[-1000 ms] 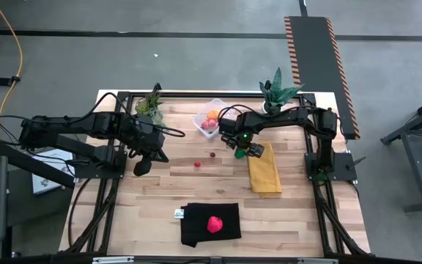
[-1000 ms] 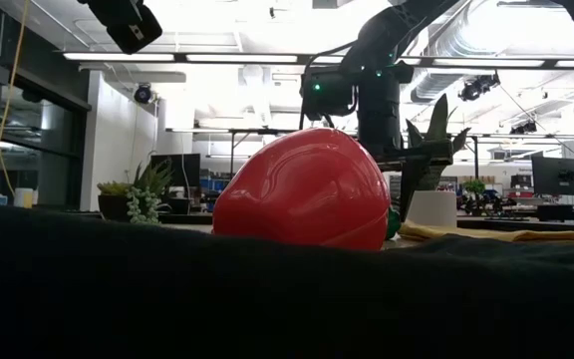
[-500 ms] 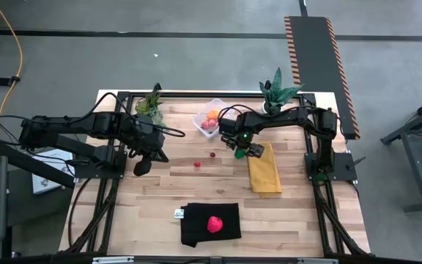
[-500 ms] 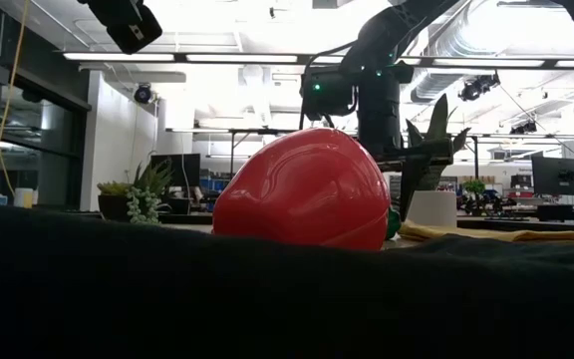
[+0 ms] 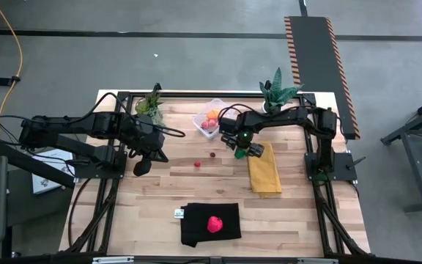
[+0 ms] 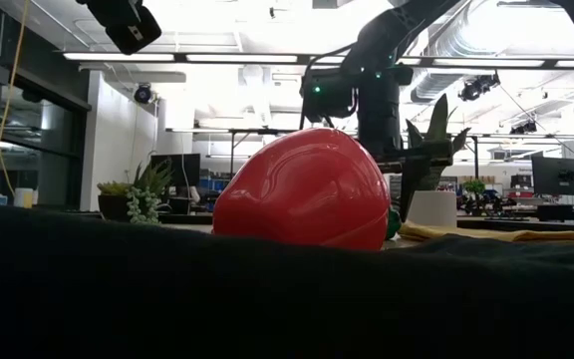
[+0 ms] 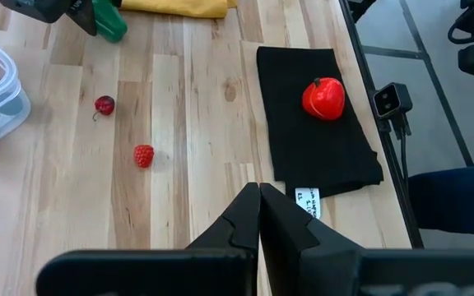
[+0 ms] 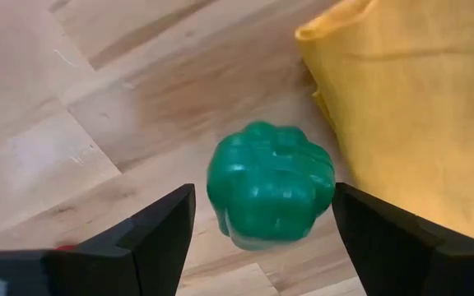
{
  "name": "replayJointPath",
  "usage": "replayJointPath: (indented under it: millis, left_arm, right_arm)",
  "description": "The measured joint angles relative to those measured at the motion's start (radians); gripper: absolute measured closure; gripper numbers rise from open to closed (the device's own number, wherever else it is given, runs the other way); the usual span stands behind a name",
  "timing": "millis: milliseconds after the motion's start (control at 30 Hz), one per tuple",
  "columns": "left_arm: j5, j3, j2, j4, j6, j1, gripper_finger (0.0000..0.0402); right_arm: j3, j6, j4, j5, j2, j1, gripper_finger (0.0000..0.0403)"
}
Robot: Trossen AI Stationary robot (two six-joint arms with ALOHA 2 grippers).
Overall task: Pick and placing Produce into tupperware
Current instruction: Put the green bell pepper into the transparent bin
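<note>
I am holding my right gripper (image 8: 262,226) low over the table with its two fingers (image 8: 159,234) spread wide, one on each side of the green produce piece (image 8: 271,191). The green piece is sitting on the wood between them, and I cannot tell whether either finger is touching it. Just beside this gripper, on the side of the green piece away from the tub, a yellow cloth (image 5: 264,169) is lying flat on the table (image 5: 160,194), its edge nearly reaching the green piece. On the other side, near this gripper, the clear tupperware (image 5: 209,117) is standing with an orange piece (image 5: 212,114) and pink-red pieces (image 5: 206,125) already inside it.

Farther from my right gripper, between my two arms, a dark red berry (image 7: 104,104) and a small red berry (image 7: 143,155) are lying apart on the bare wood. Well away, toward the front edge, a red strawberry-like piece (image 7: 323,97) is resting on a black cloth (image 7: 303,156), and it is filling the middle of the low view.

I am keeping my left gripper (image 7: 259,215) raised above the left part of the table, its fingers pressed together on nothing. Two potted plants (image 5: 150,106) are standing at the far edge.
</note>
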Motion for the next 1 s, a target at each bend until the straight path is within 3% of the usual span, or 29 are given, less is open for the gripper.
replayJointPath:
  millis: [700, 1000]
  left_arm:
    - [0.0, 0.0, 0.0, -0.01, 0.002, 0.0, 0.0401]
    - [0.0, 0.0, 0.0, -0.01, 0.002, 0.0, 0.0401]
  right_arm:
    - [0.0, -0.012, 0.003, -0.012, 0.001, -0.012, 0.013]
    - [0.0, -0.012, 0.003, -0.012, 0.001, -0.012, 0.0172]
